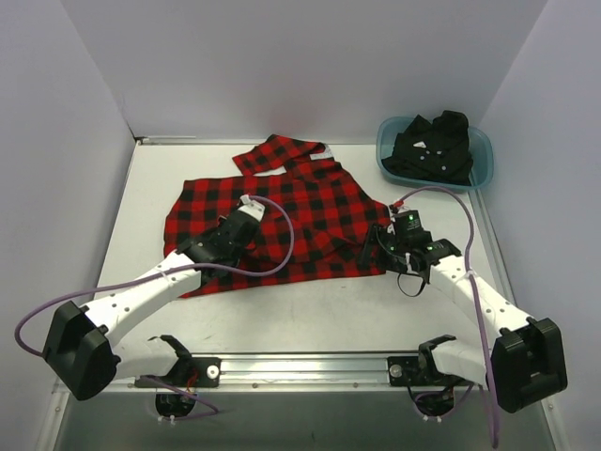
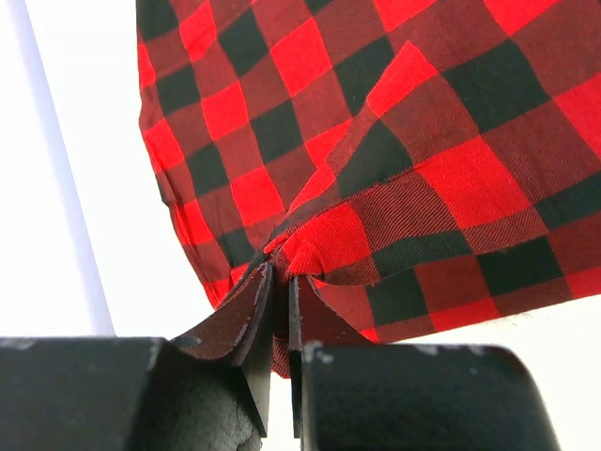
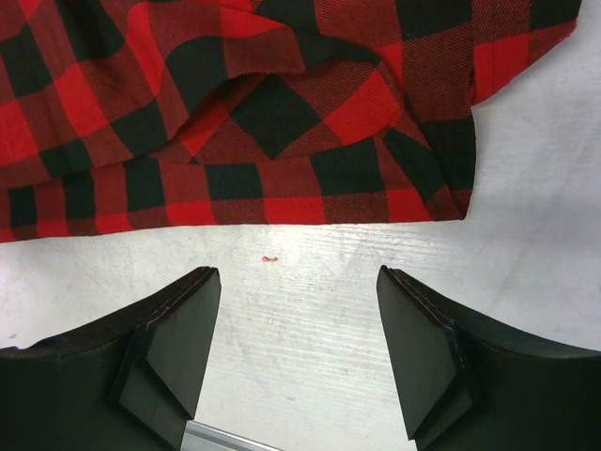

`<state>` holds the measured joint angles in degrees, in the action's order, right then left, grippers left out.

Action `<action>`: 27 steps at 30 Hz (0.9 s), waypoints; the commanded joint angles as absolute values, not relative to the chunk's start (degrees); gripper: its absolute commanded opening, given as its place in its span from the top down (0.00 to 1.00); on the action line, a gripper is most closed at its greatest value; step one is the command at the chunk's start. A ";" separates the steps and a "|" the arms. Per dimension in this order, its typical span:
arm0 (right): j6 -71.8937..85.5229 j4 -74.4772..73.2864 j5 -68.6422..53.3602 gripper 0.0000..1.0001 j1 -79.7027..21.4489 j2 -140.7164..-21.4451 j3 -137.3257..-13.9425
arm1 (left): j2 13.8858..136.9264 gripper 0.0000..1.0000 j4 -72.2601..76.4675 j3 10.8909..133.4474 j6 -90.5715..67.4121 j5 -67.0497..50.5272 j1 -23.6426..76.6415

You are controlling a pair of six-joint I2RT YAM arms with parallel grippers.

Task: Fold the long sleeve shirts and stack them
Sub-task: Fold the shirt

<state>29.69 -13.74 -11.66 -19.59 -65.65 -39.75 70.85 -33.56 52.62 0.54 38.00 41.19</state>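
Your left gripper (image 2: 282, 287) has its jaws closed on a small pinch of the red-and-black flannel shirt (image 1: 319, 211). In the left wrist view, a ridge of the checked cloth is squeezed between the two fingers, and a fold runs up from that place. Your right gripper (image 3: 299, 274) has its jaws wide apart and grips nothing. Between them is only the bare table (image 3: 310, 338), and the hem of the flannel lies just beyond the fingertips, near but not touching. A tiny red thread (image 3: 271, 257) lies on the table between the hem and the jaws. In the top view, the left gripper stands over the left-middle part of the flannel and the right gripper at its near right corner. The flannel lies in the middle of the table, mostly spread out but wrinkled, with one sleeve (image 1: 277, 150) lying at the far side. The black shirt (image 1: 432, 146) is heaped in the teal tub (image 1: 481, 164) at the far right corner, well apart from both arms. I judge that you are early in the task: the flannel shows no finished fold, the black shirt is not yet taken out, and nothing is stacked. What is left is to complete the folds of the flannel, then bring out the black shirt, fold it and put one on the other.
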 commanded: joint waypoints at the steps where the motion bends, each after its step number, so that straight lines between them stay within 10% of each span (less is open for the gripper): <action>1: 30.50 -12.57 -12.57 0.32 -20.21 -66.97 -42.27 | 68.12 1.00 -33.75 51.69 -3.85 38.85 40.87; 14: 31.91 -9.76 -13.71 0.33 -22.06 -71.63 -45.35 | 71.62 0.99 -37.27 50.54 -4.39 45.78 41.22; 16: 32.08 -9.76 -13.62 0.34 -22.15 -71.81 -45.26 | 72.24 0.75 -37.35 50.71 -5.00 45.79 41.31; 27: 31.82 -9.93 -15.20 0.34 -22.85 -76.01 -49.56 | 65.92 0.12 -44.11 55.01 -10.10 46.14 41.31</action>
<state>31.51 -10.09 -14.22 -22.00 -74.37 -46.00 68.90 -40.91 50.96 -7.49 44.03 41.47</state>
